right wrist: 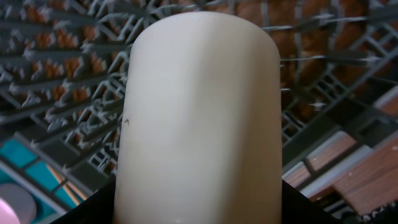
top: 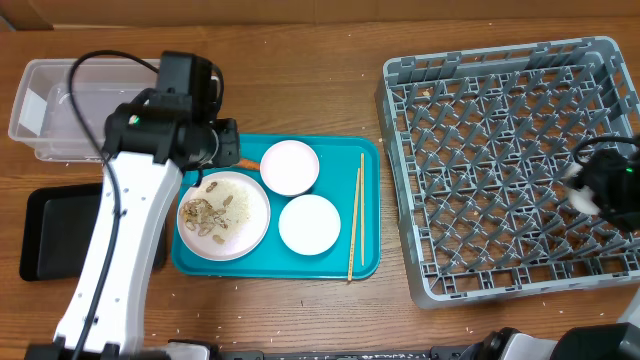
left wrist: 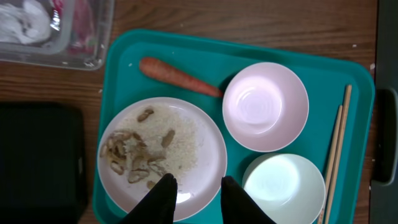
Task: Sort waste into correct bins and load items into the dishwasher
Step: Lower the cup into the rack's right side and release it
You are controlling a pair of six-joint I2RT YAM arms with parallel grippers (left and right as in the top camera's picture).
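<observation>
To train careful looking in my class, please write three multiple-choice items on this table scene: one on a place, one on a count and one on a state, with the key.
1. Where does the carrot lie?
A. in the clear tub
B. on the teal tray, beside the plate
C. in the black tray

2. How many bowls stand on the teal tray?
A. two
B. one
C. three

3. What is the right gripper doing?
A. hanging open, holding nothing
B. gripping a bowl
C. gripping the white cup

Key:
1 B: the carrot lies on the tray, just past the plate's rim.
2 A: two bowls sit left of the chopsticks.
3 C: the cup fills the right wrist view, over the dish rack.
</observation>
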